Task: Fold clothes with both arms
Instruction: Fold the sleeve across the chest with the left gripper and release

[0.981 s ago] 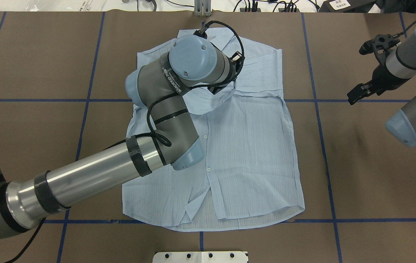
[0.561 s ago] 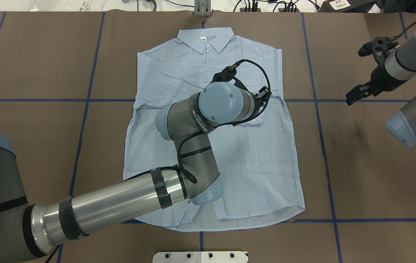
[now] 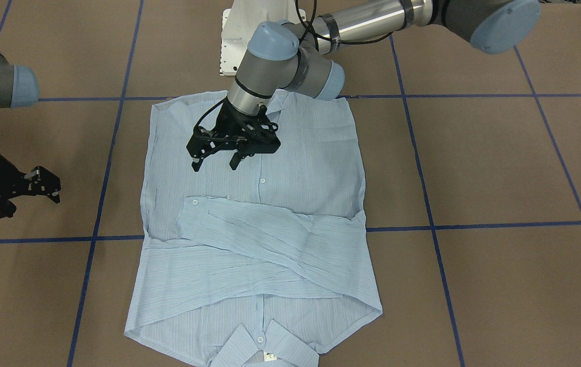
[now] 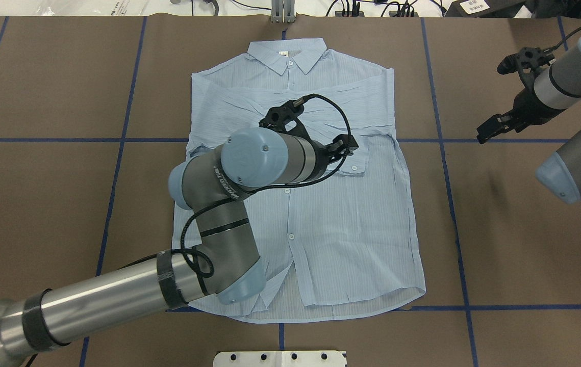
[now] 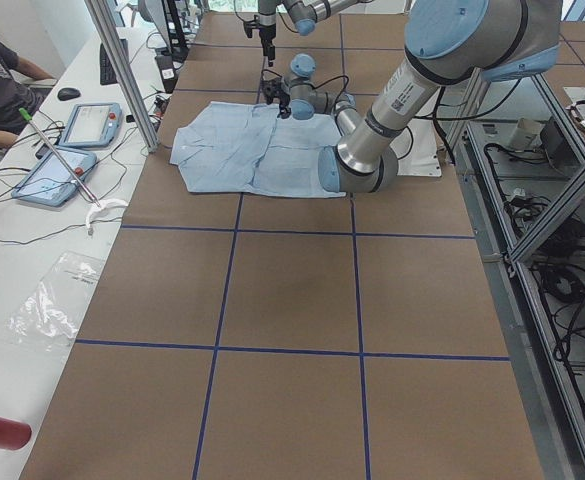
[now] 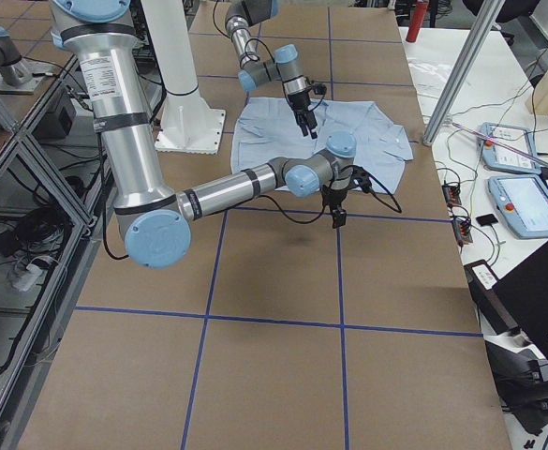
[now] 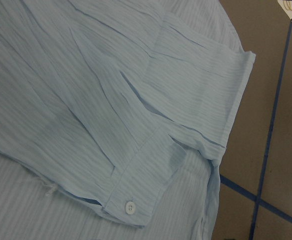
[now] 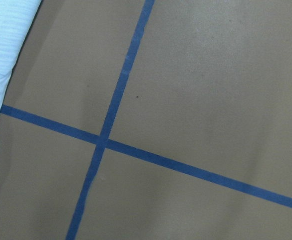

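Bright, even light comes from overhead. Faint, soft shadows lie on the table (image 4: 514, 255) right of the shirt (image 4: 351, 219). Both wrist views look slightly soft.

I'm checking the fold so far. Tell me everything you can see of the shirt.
The shirt is pale blue, thin, finely striped, with white buttons. It lies flat, front up, on the brown table, collar away from the robot, both sleeves folded across the chest. The open left pincer hangs over it, empty.

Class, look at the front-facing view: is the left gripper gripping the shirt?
No: the left gripper hangs open above the shirt, with nothing between its jaws.
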You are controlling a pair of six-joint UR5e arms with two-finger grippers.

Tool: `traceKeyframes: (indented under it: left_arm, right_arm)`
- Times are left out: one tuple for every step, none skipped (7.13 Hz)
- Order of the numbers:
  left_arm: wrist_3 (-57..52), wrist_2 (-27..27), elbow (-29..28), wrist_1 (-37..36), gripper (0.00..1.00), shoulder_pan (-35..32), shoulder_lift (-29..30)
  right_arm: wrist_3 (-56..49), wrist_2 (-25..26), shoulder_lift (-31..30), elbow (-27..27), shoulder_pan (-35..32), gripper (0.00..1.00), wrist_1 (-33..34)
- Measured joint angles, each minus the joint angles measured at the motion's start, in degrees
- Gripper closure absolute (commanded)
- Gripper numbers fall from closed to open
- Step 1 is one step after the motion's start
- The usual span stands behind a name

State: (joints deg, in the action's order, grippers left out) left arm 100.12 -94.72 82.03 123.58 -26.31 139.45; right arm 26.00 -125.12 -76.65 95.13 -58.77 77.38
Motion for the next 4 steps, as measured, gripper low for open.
traceKeyframes:
  left_arm:
    - [-2.60, -1.44, 6.65, -4.64, 0.00, -0.71, -3.87]
    - [-5.83, -2.13, 13.53, -9.21, 0.00, -1.02, -8.67]
    - [-9.90, -2.72, 19.76, -14.19, 0.00, -1.19, -13.19]
    - [-13.30, -3.32, 24.93, -18.42, 0.00, -1.34, -16.92]
  right_arm:
    - [3.91, 0.37, -0.80, 1.26, 1.16, 0.00, -2.46]
    - [10.35, 1.90, -2.57, 2.51, 4.05, 0.00, -7.70]
    - [17.54, 4.24, -4.92, 3.82, 7.74, 0.00, -13.86]
    - [23.61, 6.61, -7.29, 6.11, 11.48, 0.00, -17.99]
